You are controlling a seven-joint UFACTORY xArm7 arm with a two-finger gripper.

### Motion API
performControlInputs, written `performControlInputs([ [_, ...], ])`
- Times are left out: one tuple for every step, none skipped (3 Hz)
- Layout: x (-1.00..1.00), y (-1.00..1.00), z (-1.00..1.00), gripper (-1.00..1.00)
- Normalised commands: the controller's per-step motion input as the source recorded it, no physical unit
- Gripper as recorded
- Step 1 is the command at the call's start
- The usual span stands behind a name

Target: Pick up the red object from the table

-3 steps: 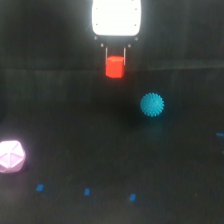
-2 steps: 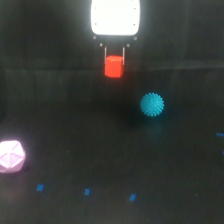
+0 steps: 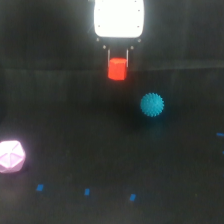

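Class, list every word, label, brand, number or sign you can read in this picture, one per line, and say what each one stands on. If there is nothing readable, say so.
None: no readable text shows anywhere.
The white gripper body is overexposed and blank; any label there cannot be seen.
The red object, the blue spiky ball and the pink polyhedron carry no writing.
The small blue marks on the table are plain patches, not letters or numbers.

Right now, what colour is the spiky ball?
The spiky ball is cyan; the exterior view shows it.

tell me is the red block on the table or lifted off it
Lifted: the red block hangs between the gripper fingers, above the table.
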Motion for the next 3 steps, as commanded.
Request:
performControlInputs([
  [-0.06, 0.03, -0.17, -1.00],
  [-0.08, 0.32, 0.72, -1.00],
  [-0.10, 0.09, 0.18, -0.97],
])
